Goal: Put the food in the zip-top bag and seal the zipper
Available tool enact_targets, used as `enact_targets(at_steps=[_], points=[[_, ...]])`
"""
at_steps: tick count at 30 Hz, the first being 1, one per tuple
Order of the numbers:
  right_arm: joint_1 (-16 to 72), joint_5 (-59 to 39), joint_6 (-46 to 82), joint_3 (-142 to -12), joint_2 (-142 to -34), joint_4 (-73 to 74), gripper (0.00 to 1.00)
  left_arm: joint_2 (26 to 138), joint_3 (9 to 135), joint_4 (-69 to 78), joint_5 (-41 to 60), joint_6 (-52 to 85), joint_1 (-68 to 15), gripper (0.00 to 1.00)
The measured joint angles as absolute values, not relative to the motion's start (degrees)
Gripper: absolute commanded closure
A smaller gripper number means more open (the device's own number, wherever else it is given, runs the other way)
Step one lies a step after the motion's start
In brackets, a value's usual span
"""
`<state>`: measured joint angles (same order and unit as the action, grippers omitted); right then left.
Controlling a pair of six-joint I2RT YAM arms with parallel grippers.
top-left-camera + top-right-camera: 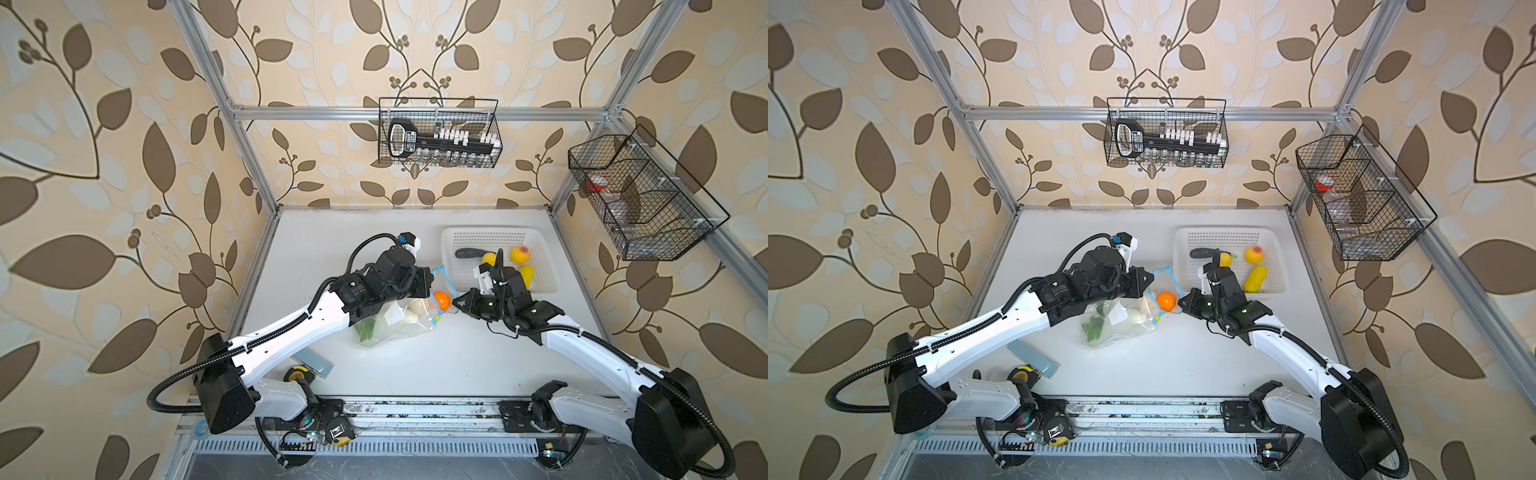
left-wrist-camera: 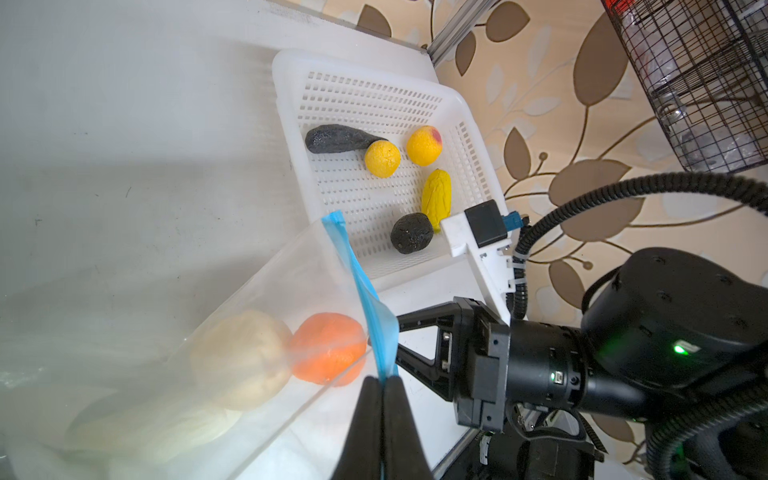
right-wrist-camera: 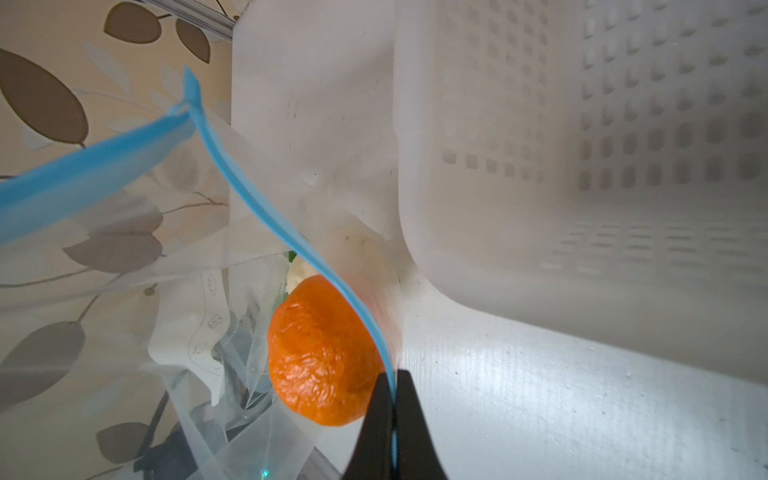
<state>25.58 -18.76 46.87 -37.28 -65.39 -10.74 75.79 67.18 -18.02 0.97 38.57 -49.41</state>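
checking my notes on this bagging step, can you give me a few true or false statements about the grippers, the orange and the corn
1. The right gripper is shut on the zipper. True.
2. The left gripper hangs open over the basket. False: it is shut on the zipper too.
3. The orange lies in the basket. False: it sits at the mouth of the zip-top bag.
4. The corn is in the basket. True.

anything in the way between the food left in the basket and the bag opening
Yes. The orange sits right at the zip-top bag mouth, just inside the zipper, partly blocking the way in. The left gripper and right gripper are both shut on that blue strip, so neither is free to carry food.
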Motion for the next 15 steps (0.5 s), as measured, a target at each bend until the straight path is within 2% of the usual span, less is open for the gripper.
enact_targets(at_steps=[15], points=[[26.89,-19.53,46.24,-40.69,-64.16,-12.03,0.99,74.89,67.18,-19.55,-1.69,39.20,-49.41,1.00]])
